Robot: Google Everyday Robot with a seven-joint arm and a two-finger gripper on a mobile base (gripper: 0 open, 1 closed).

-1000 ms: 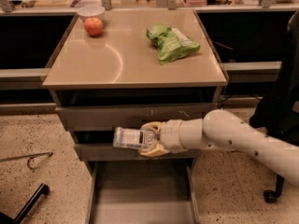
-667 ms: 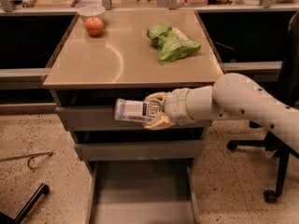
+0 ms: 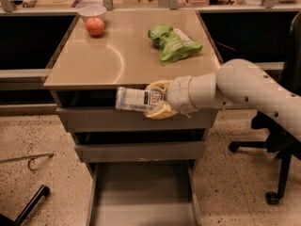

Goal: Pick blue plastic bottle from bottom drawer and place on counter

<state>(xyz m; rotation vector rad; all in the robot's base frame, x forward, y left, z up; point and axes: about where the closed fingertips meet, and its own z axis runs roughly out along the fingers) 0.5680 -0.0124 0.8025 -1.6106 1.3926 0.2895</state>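
Pale blue plastic bottle [image 3: 134, 99] horizontal, clamped in end effector [image 3: 157, 100] before counter [image 3: 94, 65] front edge; grey bottom drawer [image 3: 141, 192] pulled out.

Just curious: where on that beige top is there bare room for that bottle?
The hand, shut on the blue plastic bottle, hangs before the counter. Its front strip is bare, nearer than the apple and green bag; the back is crowded.

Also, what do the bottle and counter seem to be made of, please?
The blue plastic bottle, in the gripper beside the counter's front edge, looks like pale plastic with a printed label. The counter is glossy beige, perhaps laminate, reflecting light.
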